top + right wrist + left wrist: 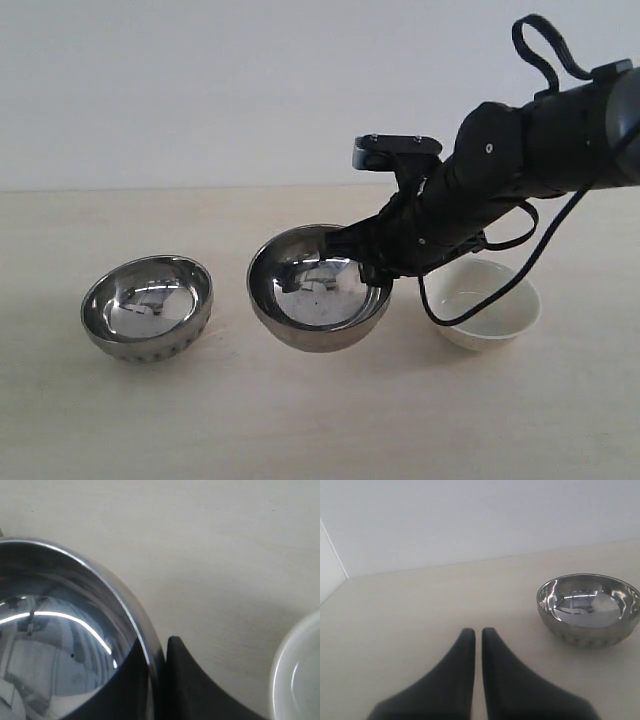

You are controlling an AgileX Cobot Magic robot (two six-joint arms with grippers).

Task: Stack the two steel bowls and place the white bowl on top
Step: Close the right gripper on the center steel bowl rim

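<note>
stacking step one: right pincer (pixel 157 650) clamped on rim of round shiny steel bowl (pixel 320 290), seemingly raised off counter (pixel 300 430). left pincer (pixel 478 632) all but closed, empty. next: lower to counter beside second steel bowl (pixel 147 305); cream-white matte bowl (pixel 490 305) waiting at right.

One shiny steel bowl (pixel 318 290) sits tipped, its rim pinched by the right gripper (pixel 372 268). The other steel bowl (pixel 147 305) stands upright, apart on its left. The white bowl (pixel 490 305) stands upright, near on its right.
</note>
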